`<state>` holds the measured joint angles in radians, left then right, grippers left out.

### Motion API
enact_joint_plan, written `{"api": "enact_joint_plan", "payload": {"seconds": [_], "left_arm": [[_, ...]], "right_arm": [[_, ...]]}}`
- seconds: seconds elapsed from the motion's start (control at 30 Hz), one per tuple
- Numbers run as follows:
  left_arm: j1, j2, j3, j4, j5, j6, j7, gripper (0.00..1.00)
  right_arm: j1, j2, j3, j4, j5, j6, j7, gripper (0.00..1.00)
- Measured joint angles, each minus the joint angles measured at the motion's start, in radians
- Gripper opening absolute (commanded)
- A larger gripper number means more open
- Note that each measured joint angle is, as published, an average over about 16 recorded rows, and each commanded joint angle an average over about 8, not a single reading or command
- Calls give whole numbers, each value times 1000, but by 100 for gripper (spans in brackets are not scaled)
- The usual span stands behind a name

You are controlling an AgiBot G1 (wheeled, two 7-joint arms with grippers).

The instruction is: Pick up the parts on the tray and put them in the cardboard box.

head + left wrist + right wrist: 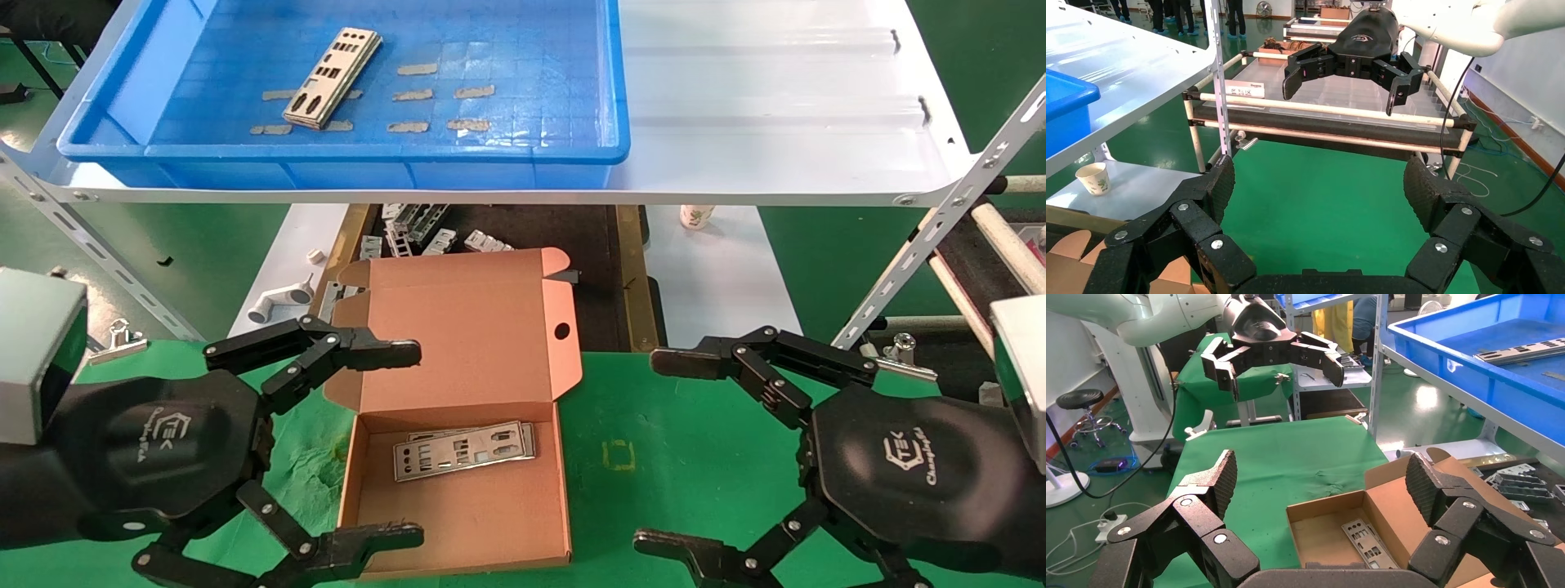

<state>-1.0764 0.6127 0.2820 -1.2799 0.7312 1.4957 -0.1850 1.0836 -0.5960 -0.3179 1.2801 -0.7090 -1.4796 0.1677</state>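
Note:
A small stack of silver punched plates lies at the left of the blue tray on the upper shelf. The open cardboard box sits on the green cloth between my arms, with silver plates on its floor; they also show in the right wrist view. My left gripper is open and empty at the box's left side. My right gripper is open and empty to the right of the box. Each wrist view shows the other arm's gripper farther off.
Ribbed grey brackets lie in a dark bin behind the box. A white pipe fitting and a paper cup sit on the lower white surface. Shelf braces slant at both sides. A roller rack stands on the right.

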Motion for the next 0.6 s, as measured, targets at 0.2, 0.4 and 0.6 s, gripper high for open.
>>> {"api": "enact_joint_plan", "payload": {"seconds": [0.2, 0.4, 0.6], "left_arm": [[0, 0, 0, 0, 0, 0, 0, 100], [0, 0, 0, 0, 0, 0, 0, 100], [0, 0, 0, 0, 0, 0, 0, 100]], "right_arm": [[0, 0, 0, 0, 0, 0, 0, 100], [0, 0, 0, 0, 0, 0, 0, 100], [0, 0, 0, 0, 0, 0, 0, 100]]}}
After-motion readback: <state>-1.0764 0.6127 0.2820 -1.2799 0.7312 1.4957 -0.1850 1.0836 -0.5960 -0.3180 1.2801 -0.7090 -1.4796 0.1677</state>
